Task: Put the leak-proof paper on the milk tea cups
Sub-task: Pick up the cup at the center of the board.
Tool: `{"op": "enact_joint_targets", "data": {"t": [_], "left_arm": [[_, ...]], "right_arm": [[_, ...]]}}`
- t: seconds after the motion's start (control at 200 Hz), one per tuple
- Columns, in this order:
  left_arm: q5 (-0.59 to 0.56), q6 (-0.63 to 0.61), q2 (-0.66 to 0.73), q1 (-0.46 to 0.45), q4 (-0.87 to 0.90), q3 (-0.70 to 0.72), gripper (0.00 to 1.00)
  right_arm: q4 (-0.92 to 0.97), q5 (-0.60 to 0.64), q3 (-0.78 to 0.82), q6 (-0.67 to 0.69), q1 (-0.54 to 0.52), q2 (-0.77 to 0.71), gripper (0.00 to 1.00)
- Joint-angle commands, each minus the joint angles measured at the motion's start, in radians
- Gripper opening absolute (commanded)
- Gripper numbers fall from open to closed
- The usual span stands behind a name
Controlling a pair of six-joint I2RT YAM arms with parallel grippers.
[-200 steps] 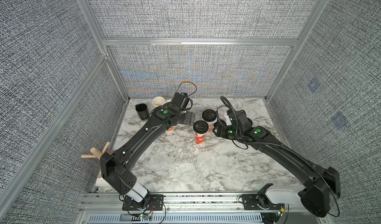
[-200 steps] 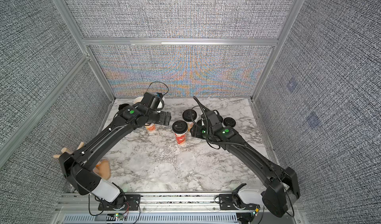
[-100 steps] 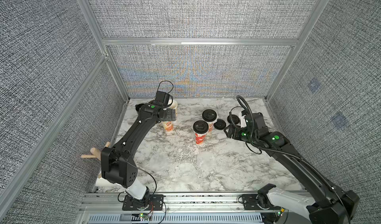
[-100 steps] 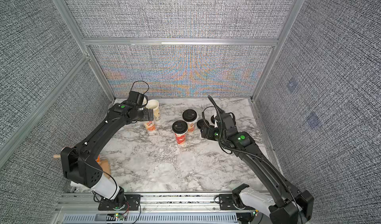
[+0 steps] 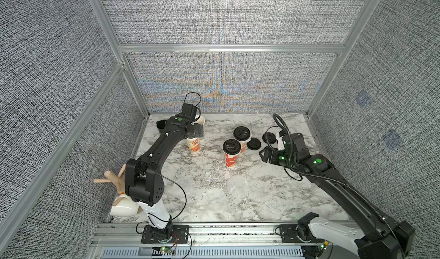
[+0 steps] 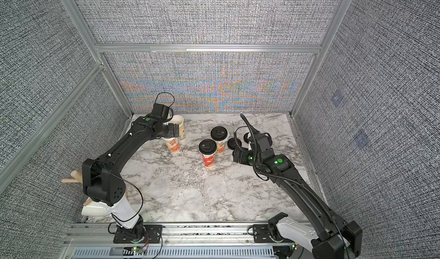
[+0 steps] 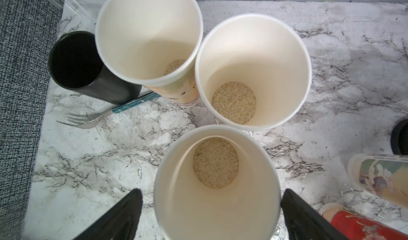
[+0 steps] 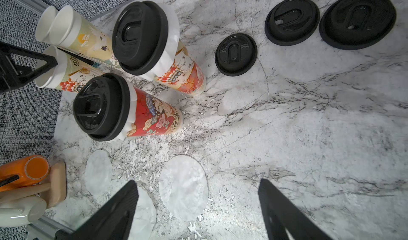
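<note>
Your left hand (image 7: 212, 190), spread wide, flanks one open milk tea cup (image 7: 216, 208); black mug (image 7: 75, 60) and fork (image 7: 88, 119) lie left of it. Centre: two lidded cups (image 8: 99, 106). The leak-proof paper (image 8: 183, 188) lies flat on the worktop (image 8: 309, 139) near your wide, empty right hand (image 8: 197, 182); loose lids (image 8: 291, 20) alongside.

A booth closed on three sides by grey woven fabric wall panels (image 5: 226, 19), held in a silver aluminium frame (image 5: 228, 48) of posts and crossbars. The lower back panel (image 5: 226, 84) shows a faint rainbow shimmer. At the bottom lies a white bench (image 5: 285, 193) with grey marble veining, evenly lit, with soft shadows. A slotted aluminium rail (image 5: 238, 231) runs along its near edge.
</note>
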State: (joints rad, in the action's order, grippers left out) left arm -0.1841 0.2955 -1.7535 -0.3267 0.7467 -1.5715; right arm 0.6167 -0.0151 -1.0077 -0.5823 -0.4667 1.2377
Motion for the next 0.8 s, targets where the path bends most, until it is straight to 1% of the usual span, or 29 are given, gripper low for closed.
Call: {"op": "enact_joint_targets", "data": {"t": [0.0, 0.395, 0.52, 0.611, 0.796], "left_arm": [[-0.003, -0.009, -0.017, 0.003, -0.015, -0.009, 1.00], [0.004, 0.012, -0.042, 0.005, -0.030, 0.019, 1.00], [-0.015, 0.012, -0.038, 0.007, -0.038, 0.028, 0.95], [-0.033, 0.010, -0.035, 0.009, -0.051, 0.038, 0.94], [-0.042, 0.005, -0.036, 0.012, -0.083, 0.054, 0.96]], "right_arm": [[-0.013, 0.007, 0.001, -0.011, 0.000, 0.002, 0.88], [-0.019, 0.005, 0.003, -0.013, 0.000, 0.011, 0.88], [-0.018, 0.006, 0.005, -0.013, 0.000, 0.004, 0.88], [-0.018, 0.006, 0.007, -0.014, 0.000, 0.002, 0.88], [-0.011, 0.006, 0.005, -0.015, 0.000, -0.010, 0.88]]}}
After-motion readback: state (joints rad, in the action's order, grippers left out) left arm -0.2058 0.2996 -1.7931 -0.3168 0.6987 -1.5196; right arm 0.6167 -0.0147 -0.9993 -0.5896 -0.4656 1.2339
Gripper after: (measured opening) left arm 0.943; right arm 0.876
